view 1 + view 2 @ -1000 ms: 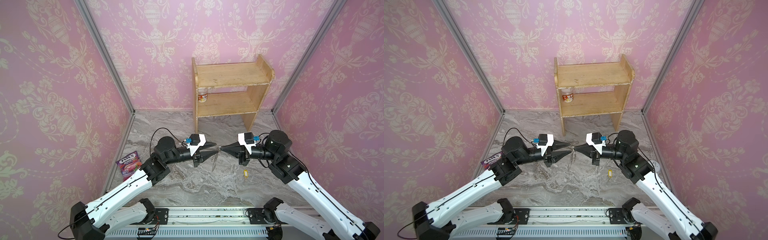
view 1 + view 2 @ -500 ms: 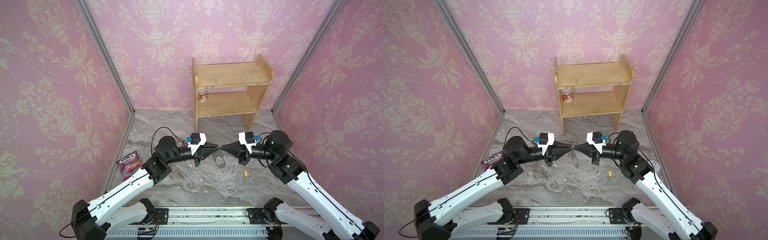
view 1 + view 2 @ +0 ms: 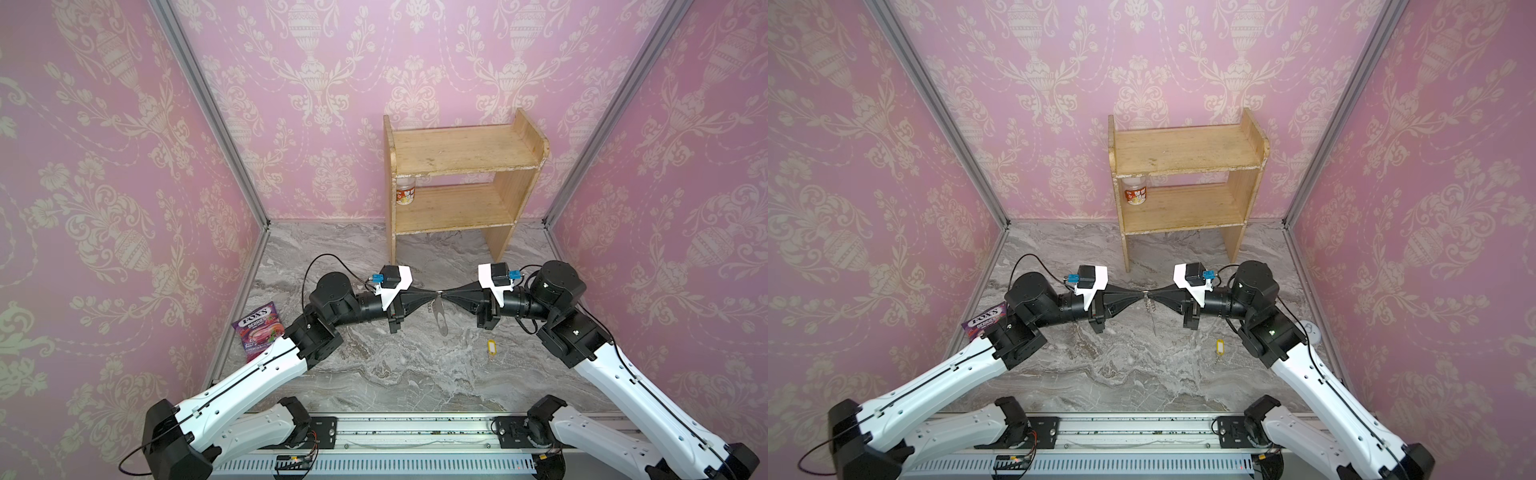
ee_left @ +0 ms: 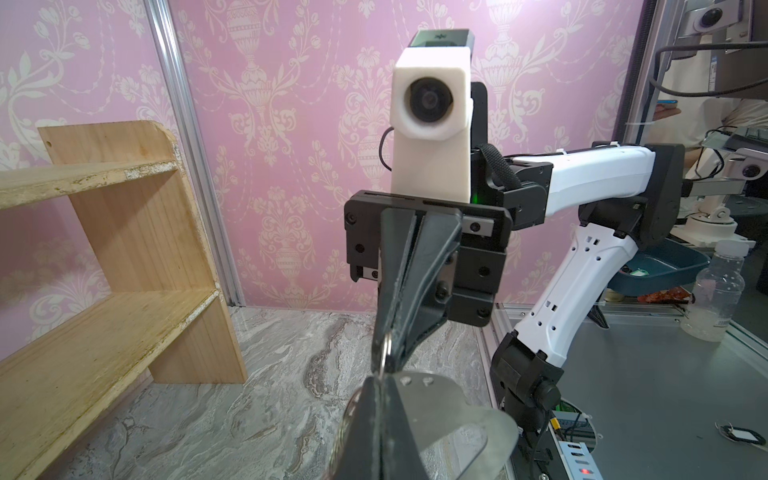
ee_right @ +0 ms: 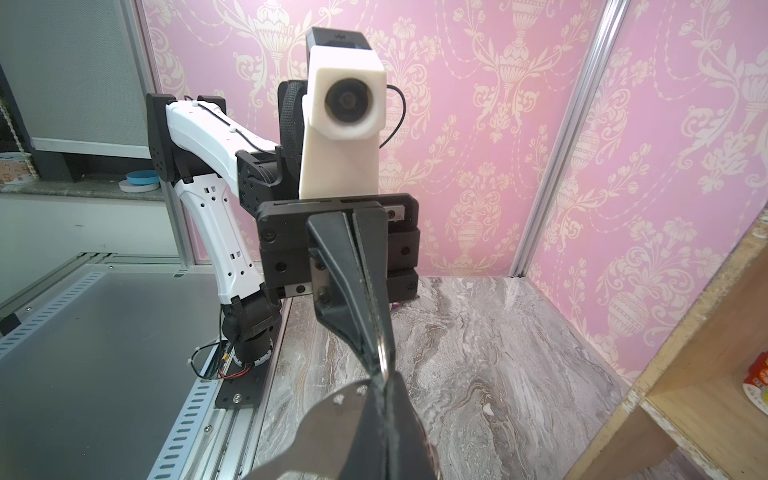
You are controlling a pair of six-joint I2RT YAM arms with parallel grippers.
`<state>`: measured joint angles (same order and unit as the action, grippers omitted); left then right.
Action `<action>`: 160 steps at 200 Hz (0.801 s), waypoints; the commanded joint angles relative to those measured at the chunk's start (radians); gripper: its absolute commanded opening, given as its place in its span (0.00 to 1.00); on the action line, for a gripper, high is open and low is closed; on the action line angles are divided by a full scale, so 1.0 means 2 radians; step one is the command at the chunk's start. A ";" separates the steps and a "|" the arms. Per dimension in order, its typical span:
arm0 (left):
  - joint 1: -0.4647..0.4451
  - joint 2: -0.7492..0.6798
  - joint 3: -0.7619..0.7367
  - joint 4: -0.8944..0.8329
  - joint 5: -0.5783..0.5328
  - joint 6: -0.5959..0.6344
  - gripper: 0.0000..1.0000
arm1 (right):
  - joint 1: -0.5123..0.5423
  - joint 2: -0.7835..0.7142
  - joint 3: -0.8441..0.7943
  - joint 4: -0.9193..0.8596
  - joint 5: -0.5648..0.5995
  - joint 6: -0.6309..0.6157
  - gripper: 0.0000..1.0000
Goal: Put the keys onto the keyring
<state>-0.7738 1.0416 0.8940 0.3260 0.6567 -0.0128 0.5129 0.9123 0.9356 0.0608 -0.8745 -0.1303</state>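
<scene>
Clenches left gripper [image 3: 435, 296] and right gripper [image 3: 447, 296] tip to tip on the keyring [image 3: 441, 319], apparently on one ring. Risks a slipped pinch under opposing pull, dropping it short of the keys [image 3: 491, 347].

The grey marble table [image 3: 374, 374] carries a wooden shelf [image 3: 457, 203] beyond the meeting jaws, the keys [image 3: 491, 346] nearside of the right jaws, and a candy bag [image 3: 259, 332] well to the left of the left jaws.
</scene>
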 commanded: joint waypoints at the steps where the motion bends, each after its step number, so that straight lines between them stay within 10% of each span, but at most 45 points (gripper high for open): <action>1: 0.004 -0.011 0.017 -0.021 0.006 0.024 0.00 | 0.000 0.009 0.013 -0.045 0.022 -0.009 0.15; 16: 0.004 -0.016 0.029 -0.070 -0.001 0.058 0.00 | 0.000 0.011 0.034 -0.112 0.046 -0.039 0.38; 41: 0.002 -0.020 0.058 -0.168 -0.015 0.124 0.00 | 0.000 -0.004 0.052 -0.182 0.071 -0.090 0.47; 160: -0.043 0.010 0.166 -0.391 -0.115 0.304 0.00 | 0.025 0.000 0.055 -0.161 0.043 -0.103 0.38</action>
<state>-0.8467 1.0542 1.1870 -0.3935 0.4744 0.5228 0.5381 0.9009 1.0317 -0.3130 -0.7795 -0.3408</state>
